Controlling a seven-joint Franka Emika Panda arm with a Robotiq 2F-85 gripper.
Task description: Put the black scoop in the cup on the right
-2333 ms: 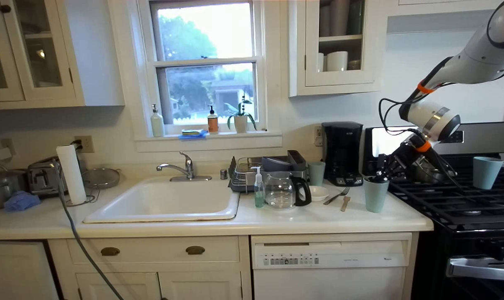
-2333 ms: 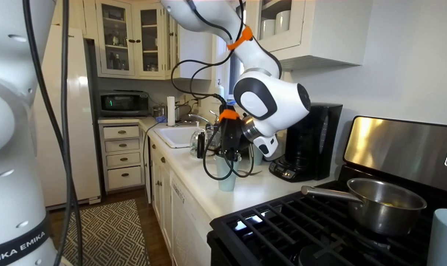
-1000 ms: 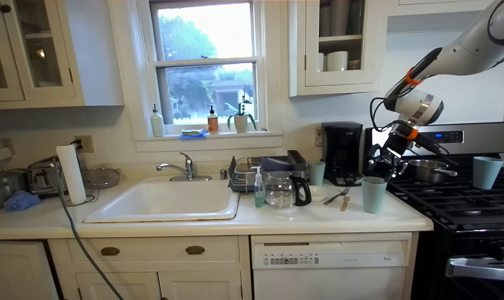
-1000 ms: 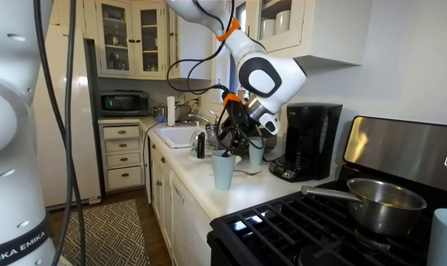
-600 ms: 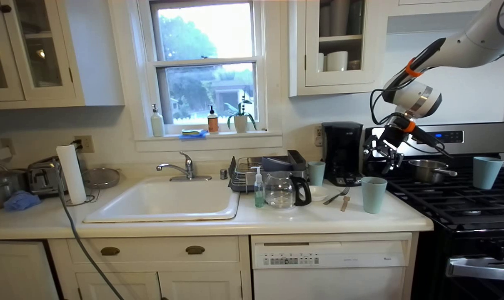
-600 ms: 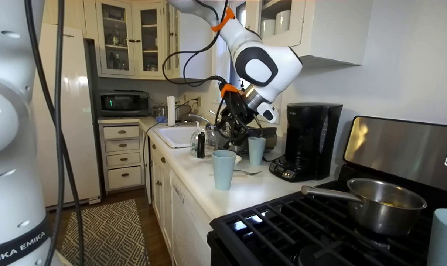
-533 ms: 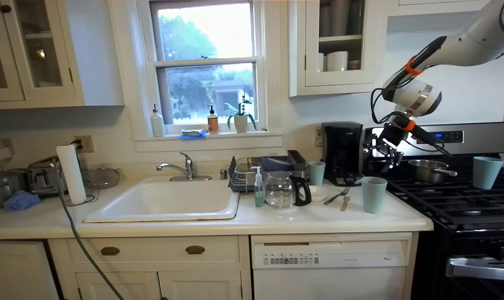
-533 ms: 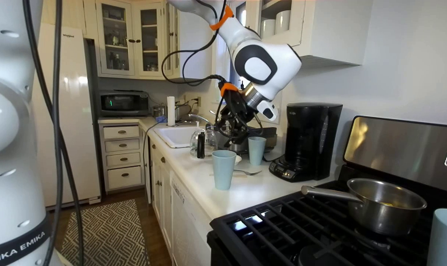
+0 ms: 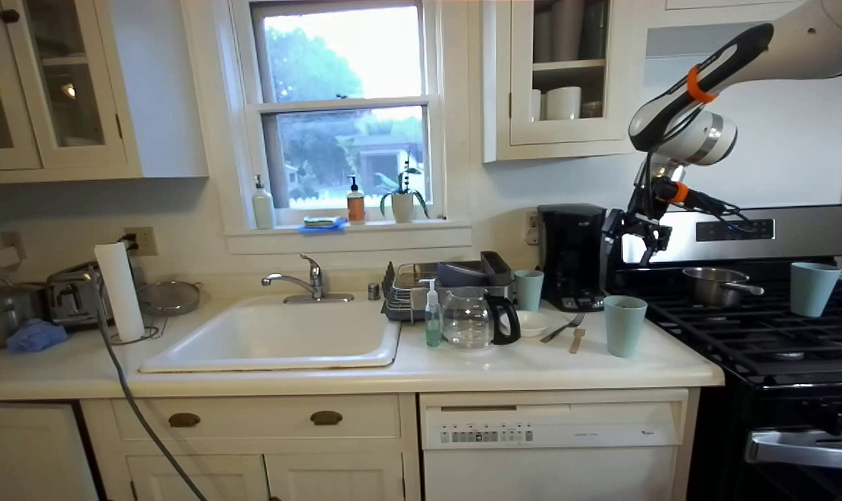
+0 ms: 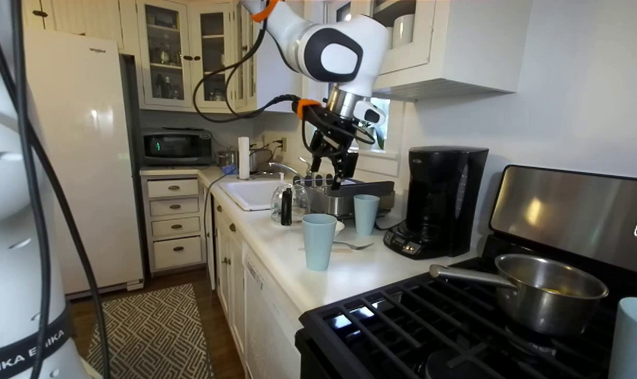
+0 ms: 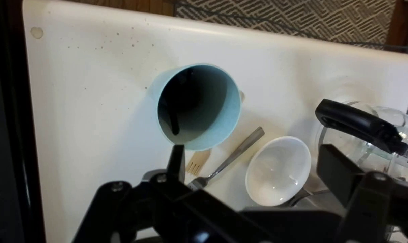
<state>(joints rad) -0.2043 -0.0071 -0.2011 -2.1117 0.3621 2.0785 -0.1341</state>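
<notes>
A light blue-green cup (image 9: 625,327) stands upright on the counter near the stove, in both exterior views. Looking down into it, the wrist view shows the black scoop (image 11: 174,123) lying inside, its handle against the inner wall and the rest lost in shadow. My gripper (image 10: 326,175) hangs well above the counter, apart from the cup, toward the dish rack side. Its fingers (image 11: 339,172) are spread wide, and nothing sits between them. Two more such cups show: a back cup (image 9: 529,289) beside the coffee maker and a stove cup (image 9: 813,289) at the far right.
Around the cup lie a metal fork (image 11: 237,150), a wooden fork (image 11: 198,162) and a white bowl (image 11: 279,171). A glass carafe (image 9: 468,327), soap bottle (image 9: 432,316) and dish rack (image 9: 410,296) stand farther along. The black coffee maker (image 10: 445,205) is behind; a saucepan (image 10: 550,295) sits on the stove.
From the cup's mouth, my gripper has risen up and away, turning to point more steeply downward. Its fingers, lately at the rim, are now clear of it. The cup has shifted slightly.
</notes>
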